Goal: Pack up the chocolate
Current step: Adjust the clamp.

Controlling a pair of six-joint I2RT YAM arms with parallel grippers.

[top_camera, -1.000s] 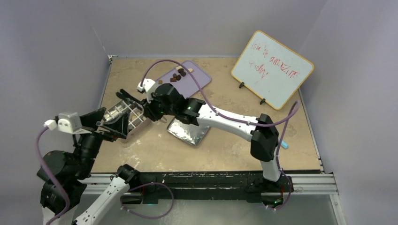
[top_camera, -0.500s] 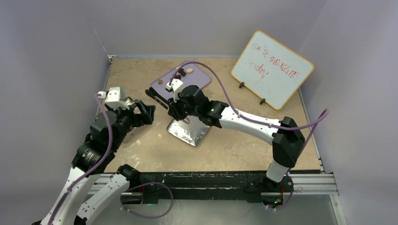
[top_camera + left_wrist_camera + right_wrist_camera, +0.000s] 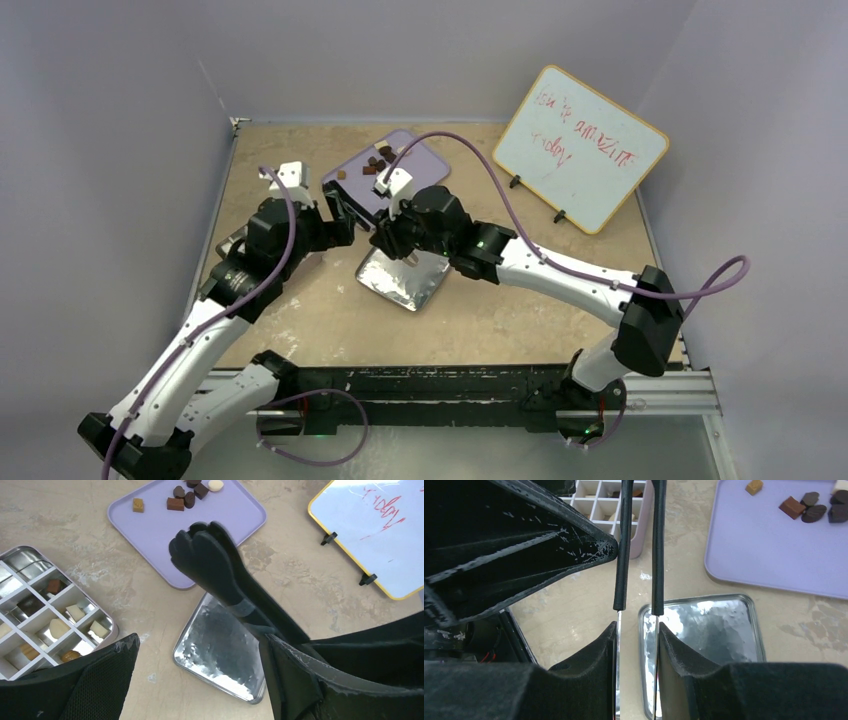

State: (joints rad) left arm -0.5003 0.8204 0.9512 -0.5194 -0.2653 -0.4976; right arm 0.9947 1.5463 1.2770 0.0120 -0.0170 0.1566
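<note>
Several chocolates (image 3: 378, 160) lie on the far part of the lilac tray (image 3: 420, 165): dark, caramel and two cream pieces, also in the left wrist view (image 3: 182, 497) and the right wrist view (image 3: 809, 507). More pieces sit in the white-divided box (image 3: 45, 615) at the left. My right gripper (image 3: 638, 630) is shut on metal tweezers (image 3: 639, 555) with black sleeves, above the silver lid's (image 3: 405, 280) far left edge; their tips show in the left wrist view. My left gripper (image 3: 200, 640) is open and empty, above the table between box and lid.
A yellow-framed whiteboard (image 3: 580, 148) stands at the back right. The left arm hides most of the box in the top view. Walls close in the table at left, back and right. The two grippers (image 3: 360, 220) are close together near the tray's near corner.
My left arm has swung from the near left down and right over the box toward the tray. My right gripper has moved right, from the box to above the lid.
</note>
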